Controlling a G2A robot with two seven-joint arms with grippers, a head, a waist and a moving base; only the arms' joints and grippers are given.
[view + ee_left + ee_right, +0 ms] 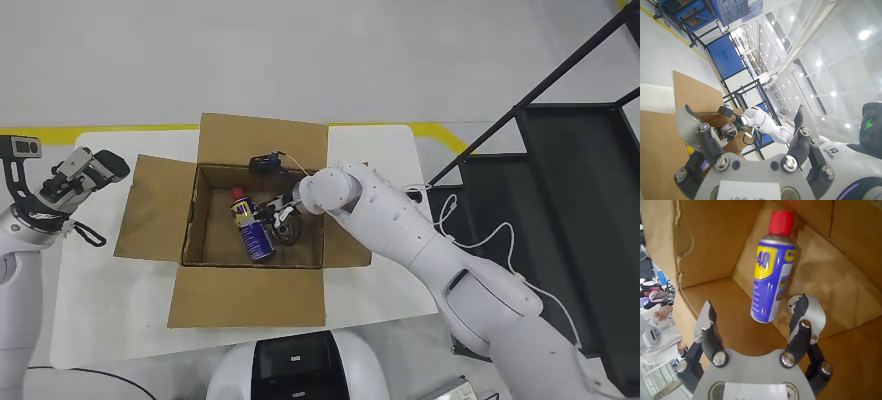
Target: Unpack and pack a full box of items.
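Note:
An open cardboard box (200, 215) stands in the middle of the white table. A blue and yellow spray can (252, 229) with a red cap lies on the box floor. My right gripper (283, 216) is down inside the box beside the can. In the right wrist view the right gripper (755, 311) is open, with the can (772, 275) beyond its fingertips. My black right wrist camera with its cable is held over the box's back edge. My left gripper (85, 172) is held above the table's left end, and in its wrist view the left gripper (743, 121) is open with nothing in it.
The four box flaps are folded outward; the left flap (150, 208) lies toward my left arm, the front flap (248, 297) toward my body. A black metal stair frame (560, 190) stands to the right of the table (100, 300).

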